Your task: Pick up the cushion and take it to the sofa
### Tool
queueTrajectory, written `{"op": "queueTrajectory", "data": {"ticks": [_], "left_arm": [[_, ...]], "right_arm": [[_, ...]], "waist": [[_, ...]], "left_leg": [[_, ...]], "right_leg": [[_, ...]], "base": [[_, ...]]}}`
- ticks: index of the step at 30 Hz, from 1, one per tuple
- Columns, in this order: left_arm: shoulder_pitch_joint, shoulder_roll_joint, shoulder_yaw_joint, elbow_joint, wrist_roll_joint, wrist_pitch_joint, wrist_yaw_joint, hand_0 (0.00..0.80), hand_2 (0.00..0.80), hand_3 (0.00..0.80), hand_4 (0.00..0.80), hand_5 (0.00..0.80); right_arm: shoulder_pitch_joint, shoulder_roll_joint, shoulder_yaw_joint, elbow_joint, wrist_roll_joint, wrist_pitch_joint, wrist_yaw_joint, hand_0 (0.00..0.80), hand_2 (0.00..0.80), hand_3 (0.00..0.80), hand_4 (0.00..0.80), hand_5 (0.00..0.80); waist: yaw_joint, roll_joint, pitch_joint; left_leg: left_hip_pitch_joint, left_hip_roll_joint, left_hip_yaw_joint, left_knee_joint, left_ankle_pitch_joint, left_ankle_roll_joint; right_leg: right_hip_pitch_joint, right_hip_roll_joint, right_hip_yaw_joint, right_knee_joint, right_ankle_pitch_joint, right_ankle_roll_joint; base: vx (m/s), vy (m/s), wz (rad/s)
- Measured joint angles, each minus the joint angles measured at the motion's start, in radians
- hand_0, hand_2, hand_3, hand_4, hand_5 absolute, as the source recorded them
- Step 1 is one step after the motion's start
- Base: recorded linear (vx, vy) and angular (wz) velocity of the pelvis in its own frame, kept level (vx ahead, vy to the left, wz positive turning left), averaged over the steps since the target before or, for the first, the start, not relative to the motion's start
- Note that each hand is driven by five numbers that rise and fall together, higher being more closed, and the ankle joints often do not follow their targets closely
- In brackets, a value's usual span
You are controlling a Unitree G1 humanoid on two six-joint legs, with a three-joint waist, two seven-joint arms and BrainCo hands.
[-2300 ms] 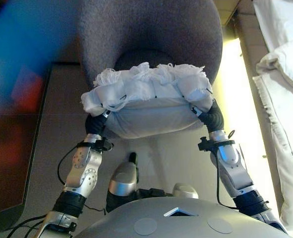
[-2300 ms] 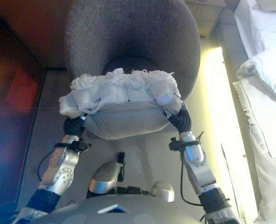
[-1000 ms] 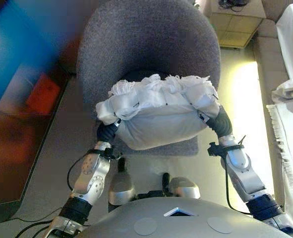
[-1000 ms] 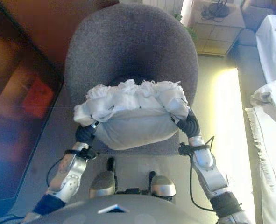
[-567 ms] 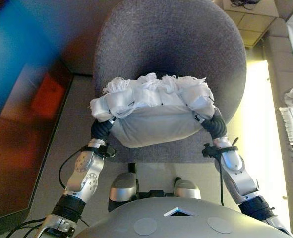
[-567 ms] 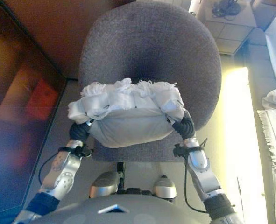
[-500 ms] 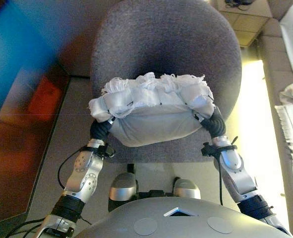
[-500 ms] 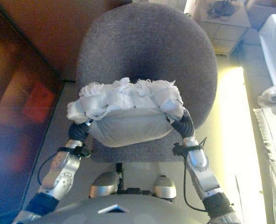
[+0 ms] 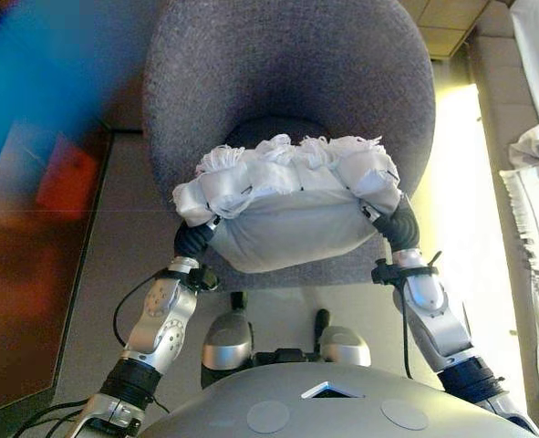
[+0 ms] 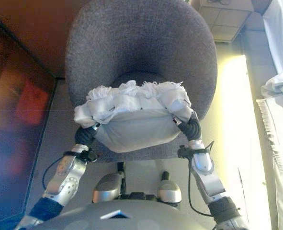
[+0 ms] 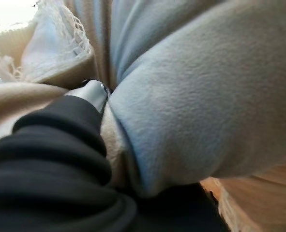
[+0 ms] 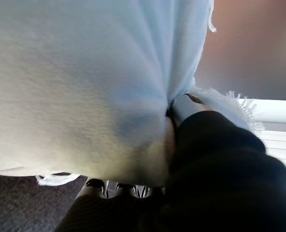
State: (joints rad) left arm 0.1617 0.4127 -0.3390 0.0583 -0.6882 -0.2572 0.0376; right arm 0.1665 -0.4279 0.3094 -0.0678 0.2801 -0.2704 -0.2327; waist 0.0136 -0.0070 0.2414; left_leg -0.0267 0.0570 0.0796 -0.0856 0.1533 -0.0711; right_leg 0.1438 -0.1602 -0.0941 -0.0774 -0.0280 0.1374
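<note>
A white cushion with a fringed edge is held up between my two hands, above the front of the seat of a round grey upholstered chair. My left hand is at the cushion's left end and my right hand at its right end, both tucked under the fringe. In the left wrist view the cushion presses against the hand's dark cover. In the right wrist view the cushion fills the frame beside the right hand's cover.
A dark wooden piece of furniture stands along the left. White bedding hangs at the right edge. A bright strip of floor runs between the chair and the bedding.
The whole view has shifted as the camera moved; the chair now sits a little more to the left. The cushion stays held between both hands in the same way.
</note>
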Motion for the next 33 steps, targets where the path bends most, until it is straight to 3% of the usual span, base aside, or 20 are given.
{"op": "queueTrajectory", "data": {"ticks": [6,10,16,25,33], "left_arm": [[-0.081,-0.001,-0.02,0.016,0.007,-0.005,0.05,0.8,0.8,0.8,0.8,0.8],[-0.141,-0.005,-0.04,0.041,0.009,-0.026,0.082,0.8,0.8,0.8,0.8,0.8],[-0.294,-0.021,-0.049,0.107,0.051,-0.065,0.136,0.8,0.8,0.8,0.8,0.8],[-0.497,-0.071,-0.04,0.268,0.12,-0.127,0.2,0.8,0.8,0.8,0.8,0.8],[-0.744,-0.104,-0.025,0.502,0.127,-0.18,0.234,0.8,0.8,0.8,0.8,0.8]], "right_arm": [[-0.081,-0.016,0.009,0.052,-0.034,0.0,-0.038,0.8,0.8,0.8,0.8,0.8],[-0.136,-0.019,0.015,0.089,-0.048,-0.008,-0.073,0.8,0.8,0.8,0.8,0.8],[-0.278,-0.019,0.016,0.131,-0.069,-0.015,-0.132,0.8,0.8,0.8,0.8,0.8],[-0.477,-0.017,0.02,0.227,-0.095,-0.006,-0.175,0.8,0.8,0.8,0.8,0.8],[-0.787,0.025,0.036,0.469,-0.098,0.018,-0.215,0.8,0.8,0.8,0.8,0.8]], "waist": [[-0.003,0.029,0.013],[-0.003,0.032,0.027],[-0.021,0.029,0.108],[-0.026,0.031,0.152],[-0.028,0.026,0.203]], "left_leg": [[-0.063,-0.002,0.003,0.0,0.01,0.006],[-0.103,-0.002,0.003,0.0,0.016,0.008],[-0.146,-0.009,0.0,0.0,0.029,0.017],[-0.181,-0.018,0.0,0.0,0.034,0.024],[-0.214,-0.023,-0.001,0.001,0.044,0.032]], "right_leg": [[-0.069,-0.002,0.009,0.002,0.014,0.004],[-0.11,-0.001,0.018,0.001,0.024,0.006],[-0.15,-0.006,0.018,0.002,0.037,0.012],[-0.185,-0.015,0.019,0.004,0.041,0.018],[-0.226,-0.019,0.02,0.022,0.044,0.022]], "base": [[-0.107,0.014,-0.03],[-0.131,0.004,-0.05],[-0.051,0.045,0.01],[-0.007,0.017,0.0],[-0.016,0.021,0.0]]}}
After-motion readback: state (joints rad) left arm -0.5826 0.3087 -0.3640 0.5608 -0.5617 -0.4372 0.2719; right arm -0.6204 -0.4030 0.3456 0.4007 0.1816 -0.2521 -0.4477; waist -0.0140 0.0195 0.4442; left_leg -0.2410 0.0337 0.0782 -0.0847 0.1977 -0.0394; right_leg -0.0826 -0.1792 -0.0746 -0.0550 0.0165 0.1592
